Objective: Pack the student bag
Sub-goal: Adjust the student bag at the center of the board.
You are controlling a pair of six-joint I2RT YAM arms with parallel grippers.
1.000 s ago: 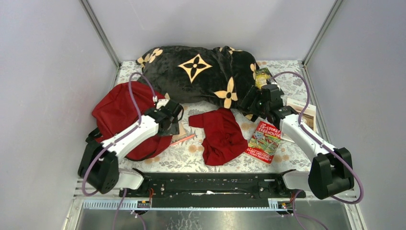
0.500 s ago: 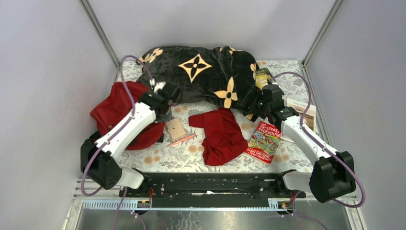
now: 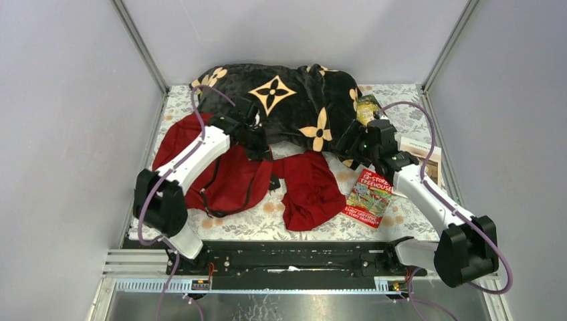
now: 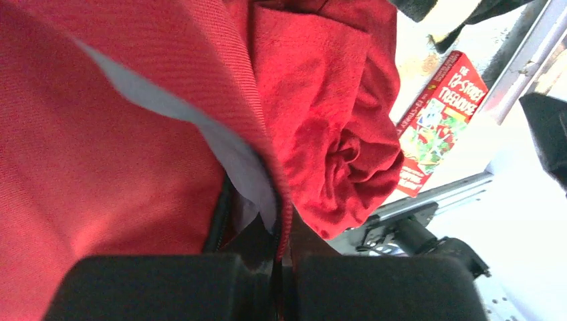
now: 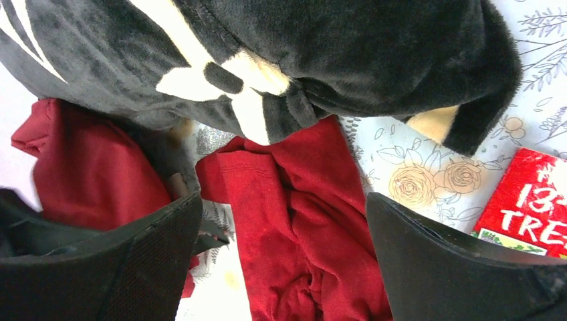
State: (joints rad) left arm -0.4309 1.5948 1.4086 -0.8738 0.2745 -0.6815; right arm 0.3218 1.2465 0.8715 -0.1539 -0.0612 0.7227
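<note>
The student bag (image 3: 224,177) lies left of centre on the worktop (image 3: 261,224), just near-side of the left pincer (image 3: 257,144), which is clamped on its zipper edge, while the right pincer (image 3: 354,144), jaws apart, hangs farther off by the blanket (image 3: 294,100).

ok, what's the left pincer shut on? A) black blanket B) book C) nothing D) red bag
D: the left wrist view shows the left pincer closed on the bag at its zipper edge.
</note>
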